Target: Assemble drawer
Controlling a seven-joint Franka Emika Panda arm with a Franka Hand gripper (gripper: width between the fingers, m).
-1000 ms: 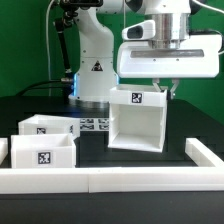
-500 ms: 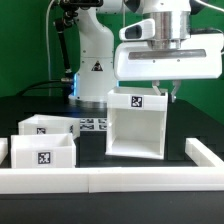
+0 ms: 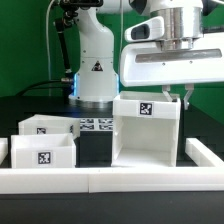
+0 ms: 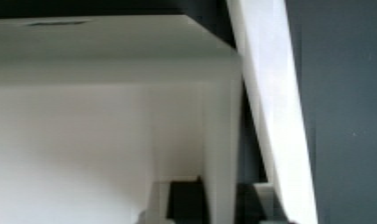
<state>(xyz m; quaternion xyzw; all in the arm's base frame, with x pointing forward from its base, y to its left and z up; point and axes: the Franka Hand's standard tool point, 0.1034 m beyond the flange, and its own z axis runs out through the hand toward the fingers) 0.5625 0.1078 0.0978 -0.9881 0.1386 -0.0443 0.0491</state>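
A large white open-fronted drawer case (image 3: 147, 140) with a marker tag on its top front edge stands at the exterior view's right. My gripper (image 3: 177, 95) comes down from above onto the case's right side wall and is shut on it. In the wrist view the white wall (image 4: 259, 100) runs between my dark fingers (image 4: 188, 202), and my gripper (image 4: 227, 200) clamps it. Two small white drawer boxes sit at the exterior view's left, one in front (image 3: 42, 152) and one behind it (image 3: 47, 125).
The marker board (image 3: 97, 125) lies on the black table behind the parts. The arm's white base (image 3: 95, 70) stands at the back. A low white rail (image 3: 110, 181) runs along the front, with a side rail (image 3: 206, 155) at the exterior view's right.
The gripper and the drawer case have moved together to the exterior view's right and slightly down. The two small boxes have not moved.
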